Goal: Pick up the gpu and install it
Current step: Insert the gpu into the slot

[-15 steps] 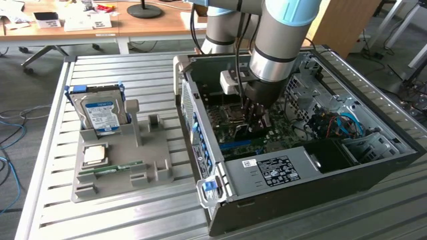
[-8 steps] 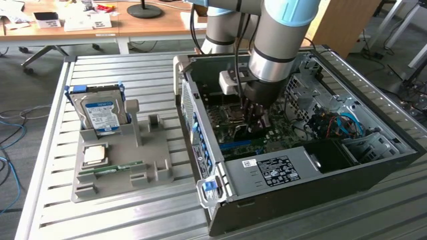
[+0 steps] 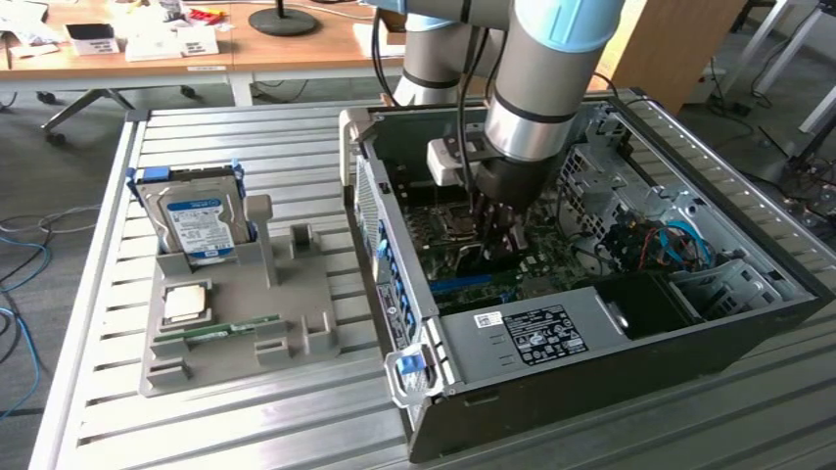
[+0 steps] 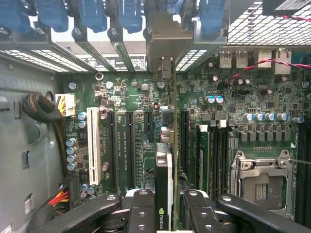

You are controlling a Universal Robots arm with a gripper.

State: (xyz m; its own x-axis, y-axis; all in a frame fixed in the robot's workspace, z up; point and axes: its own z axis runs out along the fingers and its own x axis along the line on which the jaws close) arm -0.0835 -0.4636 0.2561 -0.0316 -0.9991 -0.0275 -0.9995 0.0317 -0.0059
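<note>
End effector (image 4: 167,206) clasps the gpu (image 4: 164,170) edge-on above the motherboard (image 4: 126,102); the card's lower edge is hidden by the fingers.

Soft even daylight across the slatted desk (image 3: 261,431), pale sheen on its metal ribs, case (image 3: 627,352) interior darker with shade under the arm (image 3: 549,69), wrist view bright at the rear grilles, motherboard (image 4: 126,97) sharp, claw (image 4: 164,213) links near the lens soft
</note>
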